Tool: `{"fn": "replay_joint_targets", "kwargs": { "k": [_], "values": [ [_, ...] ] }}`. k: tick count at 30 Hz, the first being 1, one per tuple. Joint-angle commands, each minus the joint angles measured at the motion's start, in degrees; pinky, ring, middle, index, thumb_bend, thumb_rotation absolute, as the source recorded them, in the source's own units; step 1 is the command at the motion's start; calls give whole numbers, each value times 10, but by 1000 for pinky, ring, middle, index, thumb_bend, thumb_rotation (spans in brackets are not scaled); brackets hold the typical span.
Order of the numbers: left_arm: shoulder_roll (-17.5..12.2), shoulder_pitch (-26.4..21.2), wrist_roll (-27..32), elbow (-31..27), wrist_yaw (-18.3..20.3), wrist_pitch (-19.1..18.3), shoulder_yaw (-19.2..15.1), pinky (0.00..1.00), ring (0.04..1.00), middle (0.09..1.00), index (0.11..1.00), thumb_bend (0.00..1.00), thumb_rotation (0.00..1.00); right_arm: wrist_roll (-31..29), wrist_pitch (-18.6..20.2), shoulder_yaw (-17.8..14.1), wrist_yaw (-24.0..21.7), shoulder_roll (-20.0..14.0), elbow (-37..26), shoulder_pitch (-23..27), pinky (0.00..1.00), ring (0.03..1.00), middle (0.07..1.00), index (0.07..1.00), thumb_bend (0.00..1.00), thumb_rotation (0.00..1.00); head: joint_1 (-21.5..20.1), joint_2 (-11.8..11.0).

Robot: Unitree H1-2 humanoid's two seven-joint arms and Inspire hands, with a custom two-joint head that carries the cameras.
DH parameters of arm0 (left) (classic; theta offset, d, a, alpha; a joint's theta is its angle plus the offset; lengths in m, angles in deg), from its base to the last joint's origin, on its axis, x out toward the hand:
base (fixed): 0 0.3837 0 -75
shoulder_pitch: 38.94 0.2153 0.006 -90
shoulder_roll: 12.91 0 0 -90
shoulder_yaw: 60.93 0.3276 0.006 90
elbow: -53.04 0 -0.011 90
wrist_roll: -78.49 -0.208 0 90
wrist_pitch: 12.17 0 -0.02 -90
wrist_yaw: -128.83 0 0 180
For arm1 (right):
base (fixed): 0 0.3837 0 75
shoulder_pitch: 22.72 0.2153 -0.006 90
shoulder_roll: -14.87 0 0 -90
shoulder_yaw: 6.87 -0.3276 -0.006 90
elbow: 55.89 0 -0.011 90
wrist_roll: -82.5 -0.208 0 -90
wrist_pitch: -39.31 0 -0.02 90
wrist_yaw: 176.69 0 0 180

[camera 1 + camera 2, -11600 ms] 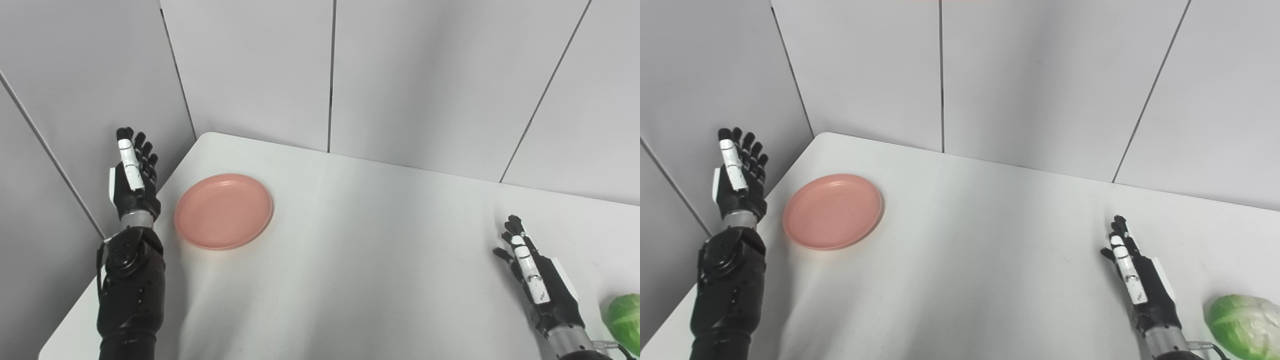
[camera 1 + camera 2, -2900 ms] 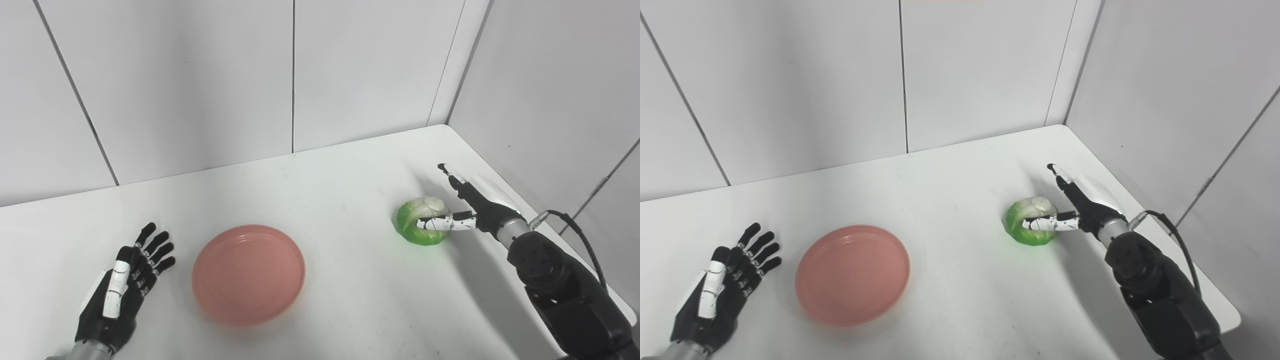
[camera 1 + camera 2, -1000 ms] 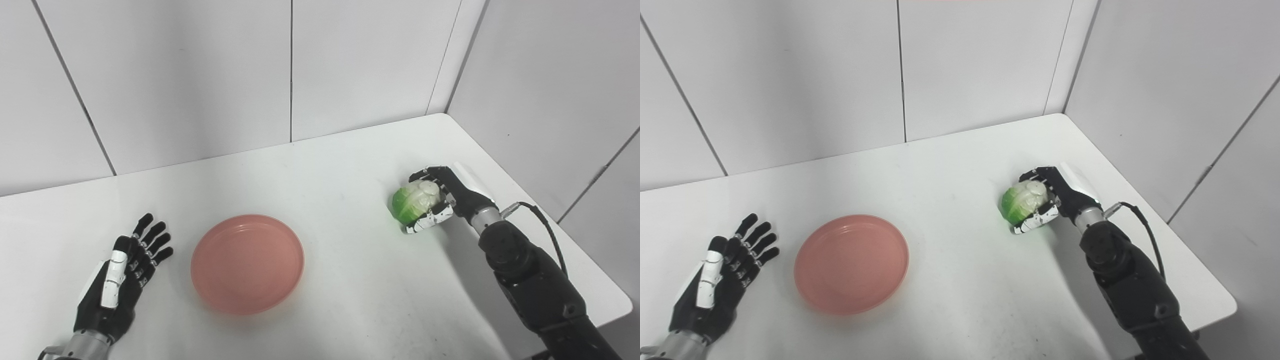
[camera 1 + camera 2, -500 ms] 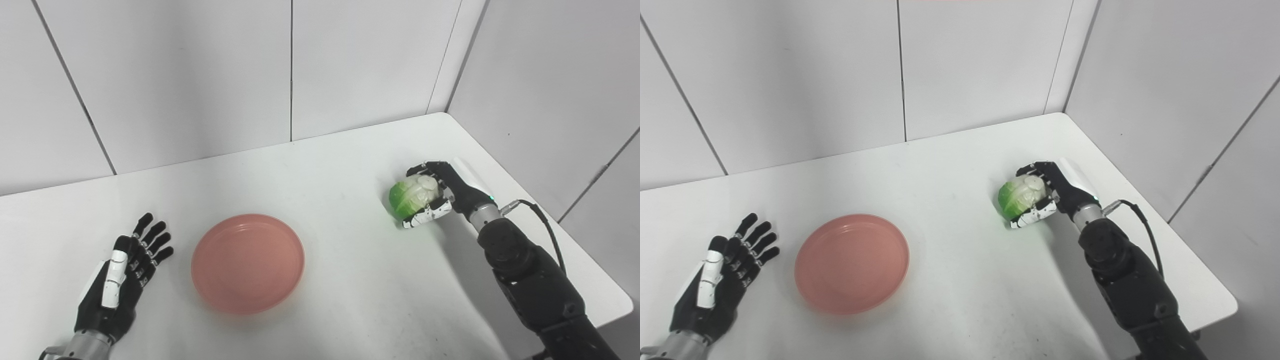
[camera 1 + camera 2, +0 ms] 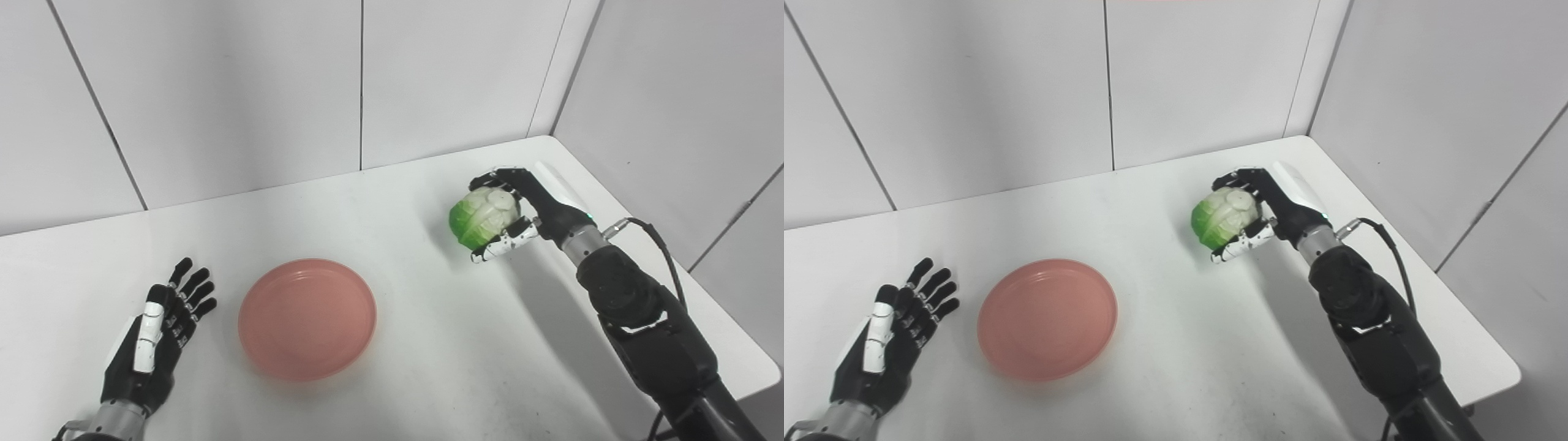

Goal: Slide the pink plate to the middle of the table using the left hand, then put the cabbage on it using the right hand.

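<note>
At the left of the white table (image 5: 429, 367), my left hand (image 5: 150, 343) is held thumb up and holds nothing, fingers spread and pointing away from me, just beside the pink plate (image 5: 307, 317) but not touching it. The plate sits near the table's middle, so I judge the slide done. Well apart to the right, my right hand (image 5: 527, 211) wraps the cabbage (image 5: 484, 217), fingers curled over its top and thumb tucked under, the green head lifted clear of the tabletop with its shadow below. The carry is the step in hand. Next, as I see it, I must sweep the cabbage left across the bare stretch, bring it low over the plate, then loosen my grasp gently so it does not roll off.
</note>
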Motion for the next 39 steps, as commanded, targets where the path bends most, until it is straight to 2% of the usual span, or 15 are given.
{"fn": "replay_joint_targets", "kwargs": {
  "k": [1, 5, 9, 11, 17, 24, 27, 35, 39],
  "values": [
    [4, 17, -25, 4, -10, -49, 18, 920, 942, 949, 958, 835, 968, -9, 7, -1, -9, -6, -32, 25, 445, 466, 476, 492, 529, 0, 5, 0],
    [11, 18, -35, -7, -21, -56, 29, 902, 940, 957, 971, 819, 986, -12, 16, 13, -31, -2, -48, 37, 427, 444, 469, 497, 529, 0, 26, 0],
    [23, 16, -34, -8, -29, -56, 34, 916, 948, 965, 977, 796, 989, -31, -3, 27, -49, 6, -49, 55, 375, 416, 453, 511, 526, 0, 58, -1],
    [31, 16, -34, -10, -35, -64, 36, 917, 949, 966, 978, 783, 990, -28, 11, 37, -54, 14, -56, 63, 366, 411, 451, 514, 525, 0, 79, -2],
    [43, 13, -53, -23, -50, -80, 56, 983, 974, 981, 992, 770, 1000, -18, 0, 75, -76, 29, -63, 89, 360, 409, 451, 519, 524, 0, 123, -3],
    [60, 3, -57, -5, -55, -74, 62, 980, 974, 990, 1000, 766, 1000, -11, -17, 115, -79, 72, -37, 126, 369, 420, 460, 510, 526, 0, 159, -8],
    [67, 1, -57, -4, -59, -78, 62, 977, 977, 993, 1000, 756, 1000, -9, -33, 131, -73, 96, -21, 139, 358, 414, 462, 505, 527, 0, 162, -9],
    [76, -4, -75, 7, -69, -62, 67, 950, 966, 989, 999, 739, 1000, 10, -27, 156, -70, 143, -14, 152, 361, 424, 463, 509, 525, 0, 180, -7],
    [78, -5, -81, 8, -72, -61, 68, 933, 961, 985, 994, 746, 1000, 10, -46, 162, -66, 158, 3, 153, 364, 425, 462, 511, 525, 0, 182, -5]
  ]
}}
